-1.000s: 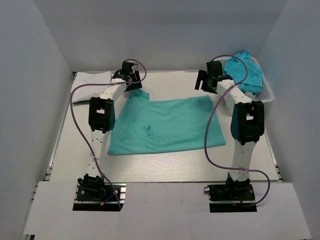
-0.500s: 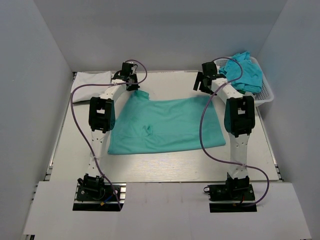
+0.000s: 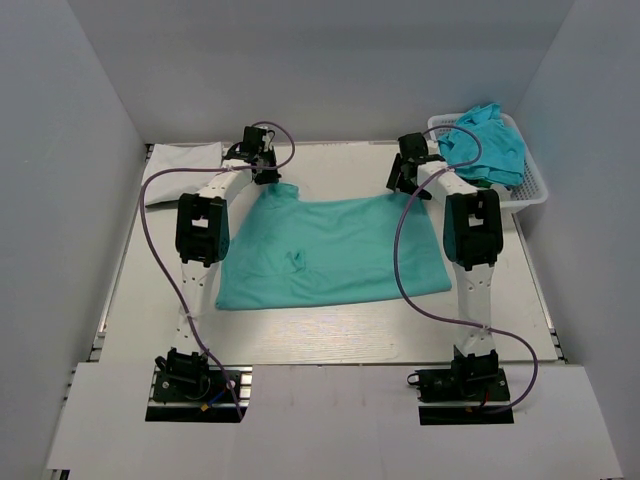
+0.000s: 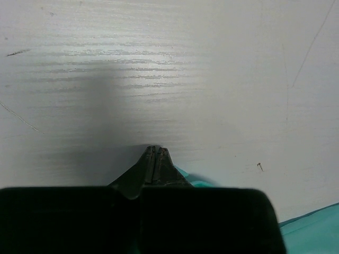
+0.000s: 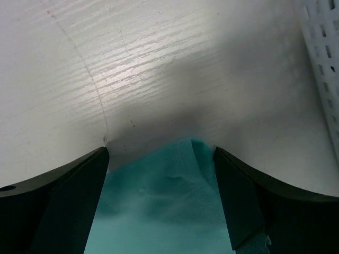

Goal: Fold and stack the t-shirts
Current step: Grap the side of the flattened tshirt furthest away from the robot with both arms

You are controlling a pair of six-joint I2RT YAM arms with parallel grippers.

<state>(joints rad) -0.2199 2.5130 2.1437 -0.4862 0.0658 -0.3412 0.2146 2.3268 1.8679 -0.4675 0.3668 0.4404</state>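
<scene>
A teal-green t-shirt (image 3: 330,250) lies spread flat across the middle of the table. My left gripper (image 3: 268,176) sits at its far left corner. In the left wrist view that gripper (image 4: 155,149) is shut, fingertips pressed together on the table with teal cloth (image 4: 312,227) coming out from under them on the right. My right gripper (image 3: 405,184) hangs over the shirt's far right corner. In the right wrist view it (image 5: 160,152) stands open, the corner of the shirt (image 5: 159,201) between its wide fingers. A turquoise-blue t-shirt (image 3: 488,150) lies crumpled in the basket.
The white lattice basket (image 3: 535,185) stands at the far right, its wall (image 5: 323,53) close beside my right gripper. A folded white cloth (image 3: 185,160) lies at the far left corner. Grey walls enclose the table on three sides.
My left gripper has shut at the shirt's far left corner. My right arm has lowered its open gripper over the far right corner.
</scene>
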